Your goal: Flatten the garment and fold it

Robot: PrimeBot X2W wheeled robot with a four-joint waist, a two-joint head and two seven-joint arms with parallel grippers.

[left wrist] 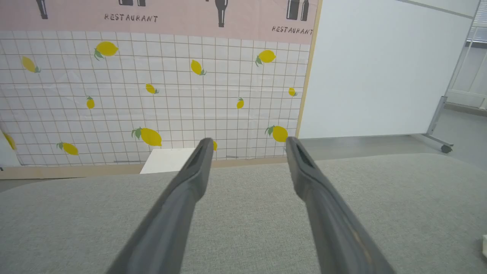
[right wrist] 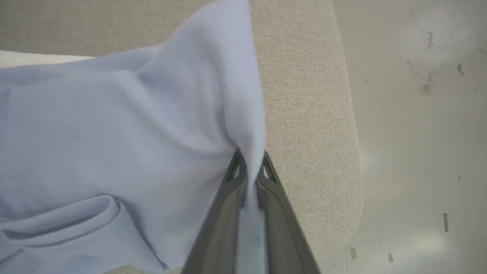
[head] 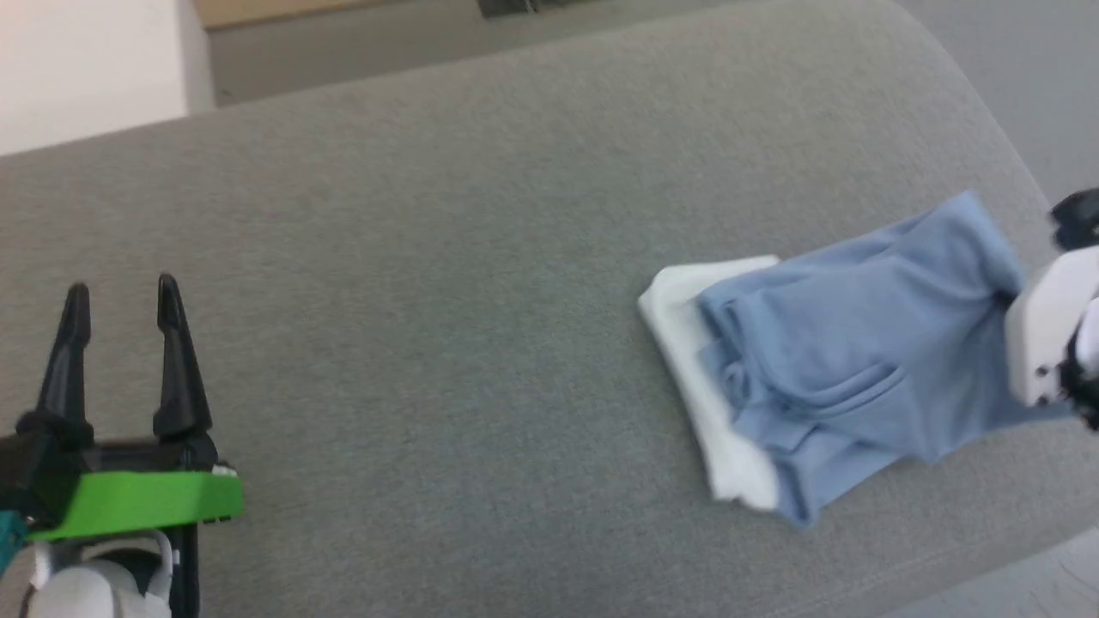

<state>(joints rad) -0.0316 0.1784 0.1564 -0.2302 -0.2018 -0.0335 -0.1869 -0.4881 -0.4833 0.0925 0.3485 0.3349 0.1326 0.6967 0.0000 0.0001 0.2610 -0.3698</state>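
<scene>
Right tool [right wrist: 250, 161] pinching garment [right wrist: 114, 133] (edge fold); left tool [head: 122, 300] agape.

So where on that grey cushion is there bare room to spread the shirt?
The wide middle of the cushion, between the open left tool and the shirt, is bare; so is the strip beyond the shirt. The right end is crowded: the right tool pinches the shirt by the cushion's edge.

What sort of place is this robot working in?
Probably a staged test room, not a home: a printed lemon-tile backdrop, a wheeled white partition and a grey cushioned surface.
</scene>
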